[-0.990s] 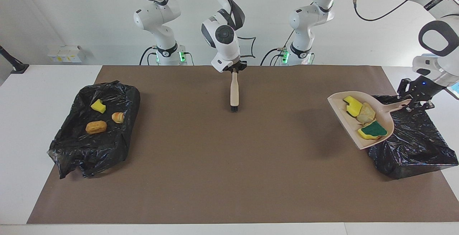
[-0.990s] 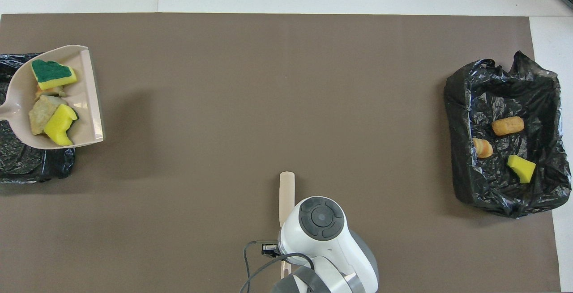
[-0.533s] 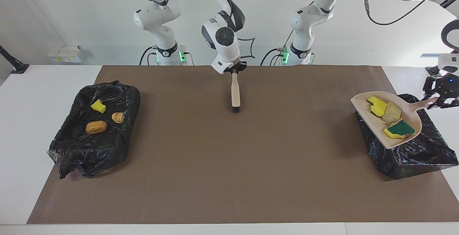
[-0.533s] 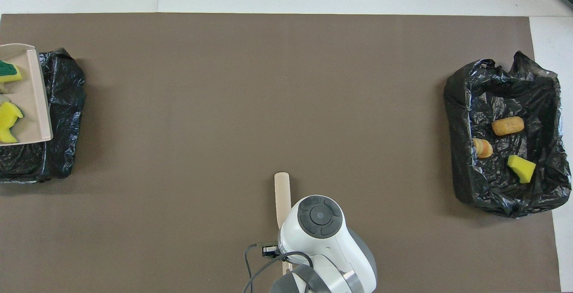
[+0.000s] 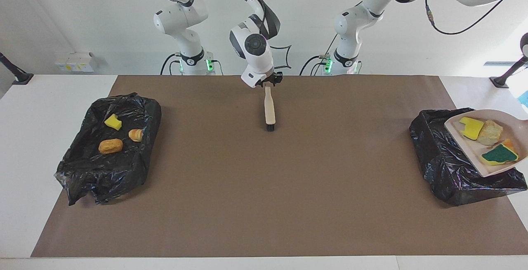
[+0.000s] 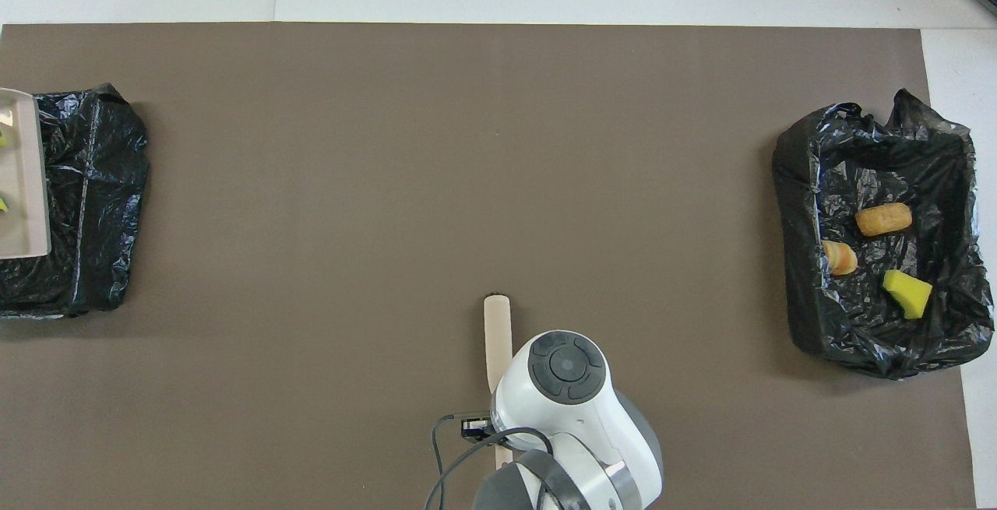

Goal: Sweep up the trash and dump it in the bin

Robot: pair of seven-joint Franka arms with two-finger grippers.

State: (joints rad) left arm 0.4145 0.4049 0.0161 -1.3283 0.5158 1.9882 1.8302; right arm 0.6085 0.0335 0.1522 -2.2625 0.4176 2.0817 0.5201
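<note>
The beige dustpan (image 5: 462,132) hangs tilted over the black-lined bin (image 5: 449,167) at the left arm's end of the table. Its handle runs out of the facing view, and my left gripper is out of view with it. In the pan lie trash scraps: a yellow one (image 5: 470,127), a tan chunk (image 5: 490,132) and a green-and-yellow one (image 5: 500,154). In the overhead view only the dustpan's lip (image 6: 19,175) shows. My right gripper (image 5: 268,83) is at the handle end of the beige brush (image 5: 270,111), whose bristles rest on the mat. The brush (image 6: 497,331) is half hidden under the wrist.
A second black-lined bin (image 5: 82,167) at the right arm's end holds a yellow scrap (image 5: 112,121), a striped orange one (image 5: 135,135) and a tan-orange one (image 5: 110,146). A brown mat (image 5: 264,187) covers the table. Dark stands (image 5: 507,74) sit at both table ends.
The left arm carried the loaded dustpan toward its own end of the table until it hung over that bin, and its gripper left the view. The right gripper shifted slightly at the brush handle.
</note>
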